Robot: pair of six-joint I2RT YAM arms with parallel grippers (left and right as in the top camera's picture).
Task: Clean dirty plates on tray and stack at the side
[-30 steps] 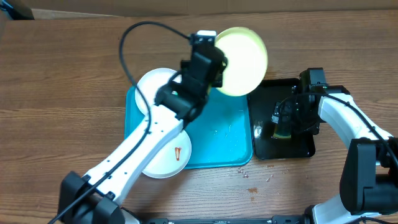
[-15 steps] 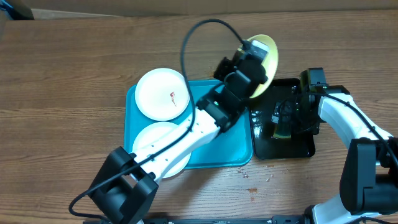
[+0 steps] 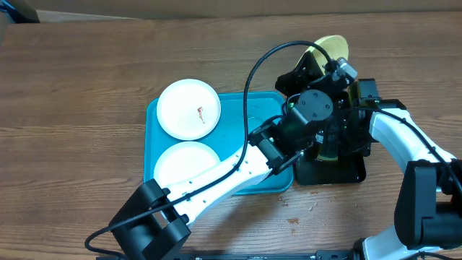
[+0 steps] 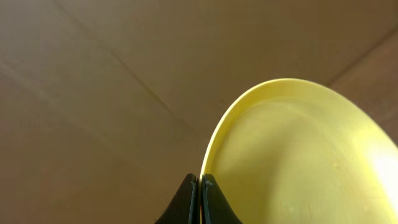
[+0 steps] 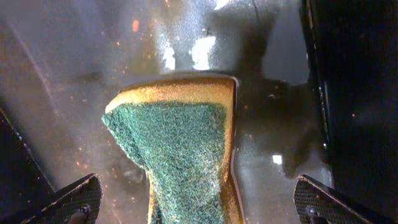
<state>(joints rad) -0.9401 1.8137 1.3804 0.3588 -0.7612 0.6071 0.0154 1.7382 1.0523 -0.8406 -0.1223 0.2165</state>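
- While the left gripper (image 4: 200, 198) is pinched together on the rim of the yellow-green plate (image 4: 298, 155), that plate stands tilted nearly on edge above the far end of the black tray (image 3: 339, 172), clear of the turquoise tray (image 3: 151, 133).
- The left arm (image 3: 238, 162) stretches diagonally across the turquoise tray, covering its near right part and the right edge of the nearer white plate (image 3: 180, 162).
- The farther white plate (image 3: 189, 108) lies at the tray's far left corner, a small red smear close to its middle.
- The right gripper (image 5: 196, 205) hangs over the black tray with its fingers wide apart, one on each side of a sponge (image 5: 180, 149) that shows a green scouring face on a yellow body.
- In the overhead view the left arm's wrist hides much of the right gripper and the sponge.
- The black tray's floor is wet and shiny.
- A black cable (image 3: 249, 79) loops above the left arm.
- Small crumbs (image 3: 292, 206) lie on the desk (image 3: 72, 87) just in front of both trays.
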